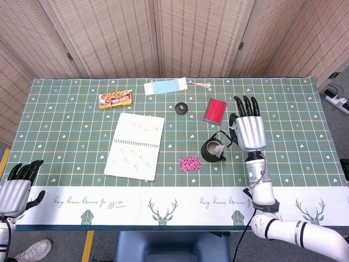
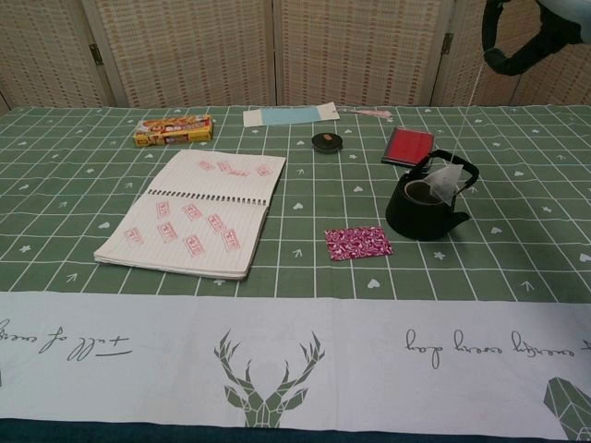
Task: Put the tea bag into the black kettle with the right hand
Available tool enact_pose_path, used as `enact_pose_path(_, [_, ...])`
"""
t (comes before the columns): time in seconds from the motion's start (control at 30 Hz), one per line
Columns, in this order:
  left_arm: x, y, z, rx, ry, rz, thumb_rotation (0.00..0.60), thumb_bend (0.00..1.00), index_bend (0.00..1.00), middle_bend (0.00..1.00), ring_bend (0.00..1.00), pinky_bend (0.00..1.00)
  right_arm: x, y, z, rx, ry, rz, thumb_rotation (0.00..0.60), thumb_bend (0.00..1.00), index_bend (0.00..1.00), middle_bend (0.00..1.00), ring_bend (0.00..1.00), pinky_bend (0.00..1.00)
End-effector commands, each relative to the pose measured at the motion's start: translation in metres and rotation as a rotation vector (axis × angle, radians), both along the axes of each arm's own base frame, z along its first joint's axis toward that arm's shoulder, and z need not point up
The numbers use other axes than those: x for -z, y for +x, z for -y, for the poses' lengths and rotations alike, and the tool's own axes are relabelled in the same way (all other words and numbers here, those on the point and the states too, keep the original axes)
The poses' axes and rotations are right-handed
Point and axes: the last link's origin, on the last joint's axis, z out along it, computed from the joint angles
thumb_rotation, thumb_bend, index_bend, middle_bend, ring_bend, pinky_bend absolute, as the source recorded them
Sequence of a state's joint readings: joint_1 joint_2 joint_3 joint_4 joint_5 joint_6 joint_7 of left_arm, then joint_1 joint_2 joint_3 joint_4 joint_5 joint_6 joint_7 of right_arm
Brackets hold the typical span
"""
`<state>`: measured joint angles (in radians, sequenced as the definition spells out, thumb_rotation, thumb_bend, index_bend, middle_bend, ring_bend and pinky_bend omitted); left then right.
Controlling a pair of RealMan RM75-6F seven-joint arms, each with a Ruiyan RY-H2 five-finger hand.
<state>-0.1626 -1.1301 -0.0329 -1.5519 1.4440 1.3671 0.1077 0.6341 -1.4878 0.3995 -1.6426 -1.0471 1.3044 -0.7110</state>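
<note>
The black kettle (image 1: 212,150) stands right of the table's middle with its lid off and its handle up. In the chest view the pale tea bag (image 2: 447,181) dangles on its string right at the mouth of the kettle (image 2: 420,214), partly behind the handle. My right hand (image 1: 248,131) hovers high, just right of the kettle, with its back to the head camera, and pinches the string. Only its dark fingers (image 2: 517,41) and part of its pale hand show at the top right of the chest view. My left hand (image 1: 15,187) hovers at the near left table edge, holding nothing, fingers apart.
An open notebook (image 1: 135,145) lies left of the kettle and a pink patterned packet (image 1: 190,162) just in front of it. Behind it are a red box (image 1: 215,110) and a small black disc (image 1: 181,108). A snack box (image 1: 116,99) and a blue card (image 1: 165,86) lie farther back.
</note>
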Motion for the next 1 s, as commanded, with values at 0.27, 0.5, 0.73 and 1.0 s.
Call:
enact_pose_path(0.27, [-0.001,0.002,0.003,0.014,0.0,0.007,0.6,0.33,0.0,0.07,0.11,0.08,0.009,0.008,0.005,-0.002,-0.002,-0.007,0.6,0.44,0.67,0.13,0.0,0.0])
enact_pose_path(0.5, [-0.002,0.002,0.003,0.016,0.001,0.012,0.6,0.33,0.0,0.07,0.11,0.08,0.014,0.015,0.006,-0.006,0.003,-0.024,0.6,0.44,0.67,0.13,0.0,0.0])
enact_pose_path(0.73, [-0.005,0.002,0.004,0.017,0.007,0.019,0.6,0.33,0.0,0.07,0.11,0.08,0.02,0.023,0.006,-0.016,0.014,-0.041,0.6,0.44,0.67,0.13,0.0,0.0])
enact_pose_path(1.0, [-0.005,0.002,0.005,0.015,0.011,0.017,0.6,0.33,0.0,0.07,0.11,0.08,0.035,0.015,-0.005,-0.027,0.047,-0.111,0.6,0.44,0.67,0.12,0.0,0.0])
